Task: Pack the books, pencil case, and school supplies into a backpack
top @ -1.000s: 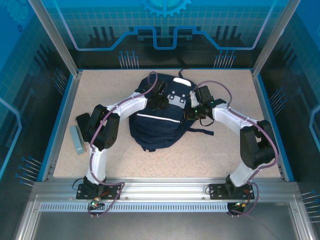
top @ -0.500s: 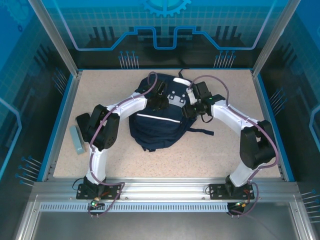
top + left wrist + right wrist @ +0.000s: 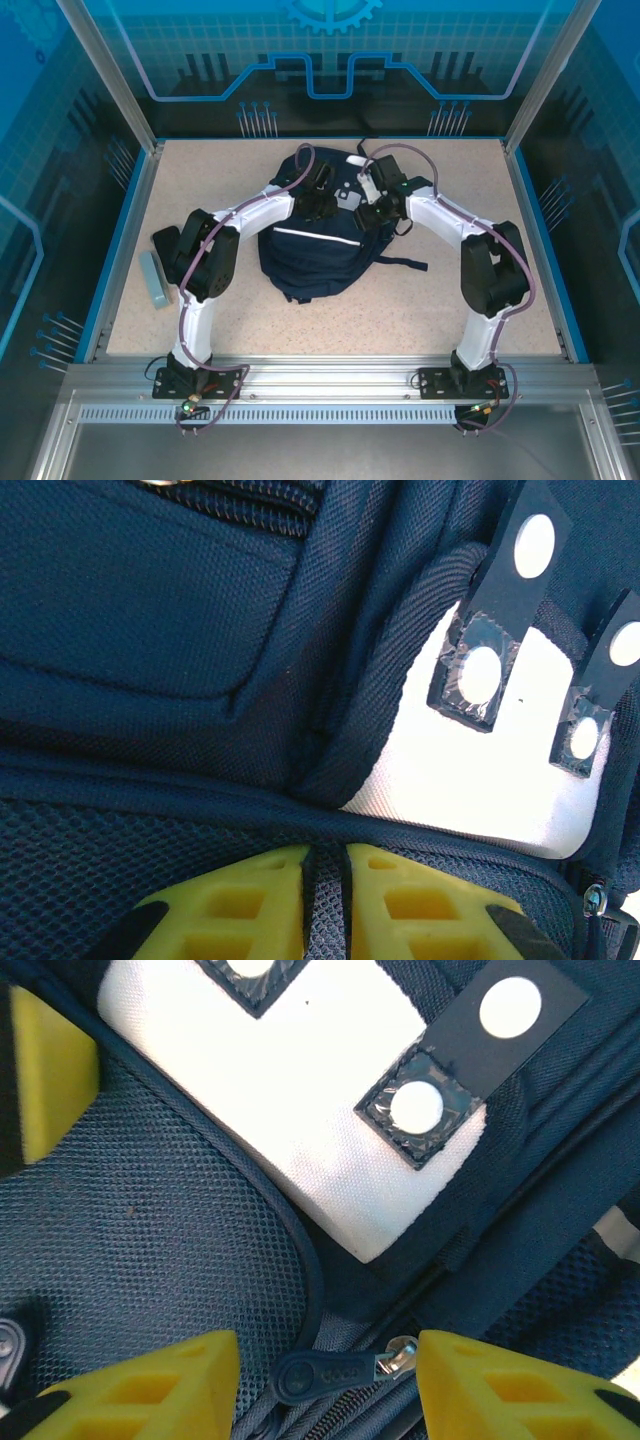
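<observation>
Where the frame's lower edge cuts off its yellow fingers, the left gripper pinches a fold of backpack mesh, jaws narrow. The right gripper stands wide, a zipper pull between its fingers. Both work at the backpack's twelve o'clock end, mid-table. At nine o'clock a grey oblong, too small to identify, lies beside the left arm.

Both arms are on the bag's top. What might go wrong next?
The right end effector, open, straddles the small zipper pull; closing slightly off could miss it or catch fabric. The left end effector pinches only thin mesh on the backpack, so a zipper tug might slip that grip or drag the bag.
</observation>
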